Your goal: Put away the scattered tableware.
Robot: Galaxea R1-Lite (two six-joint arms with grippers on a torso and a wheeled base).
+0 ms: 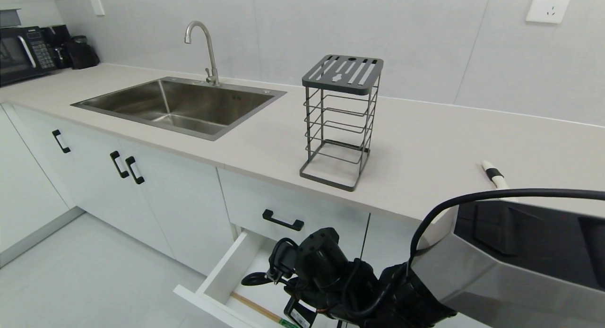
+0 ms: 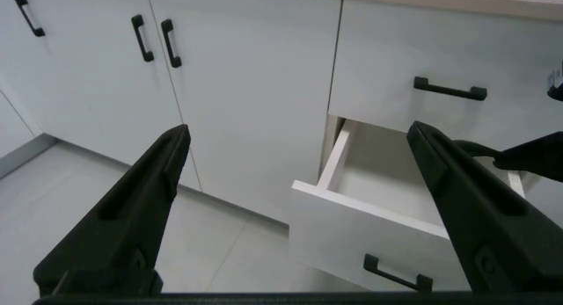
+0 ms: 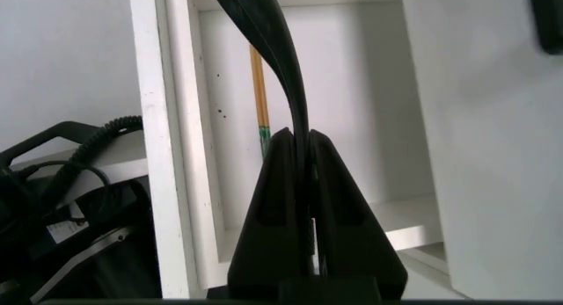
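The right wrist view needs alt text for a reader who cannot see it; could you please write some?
The right gripper is shut on the curved handle of a black utensil, held over an open white drawer. A pair of wooden chopsticks lies inside the drawer.

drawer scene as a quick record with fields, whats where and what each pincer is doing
drawer: pulled open, below the counter
in drawer: wooden chopsticks
right pincer: shut on black spoon, held over the drawer
left pincer: open, holding nothing, facing the cabinet fronts
on counter: wire rack upright; white-handled utensil lying flat
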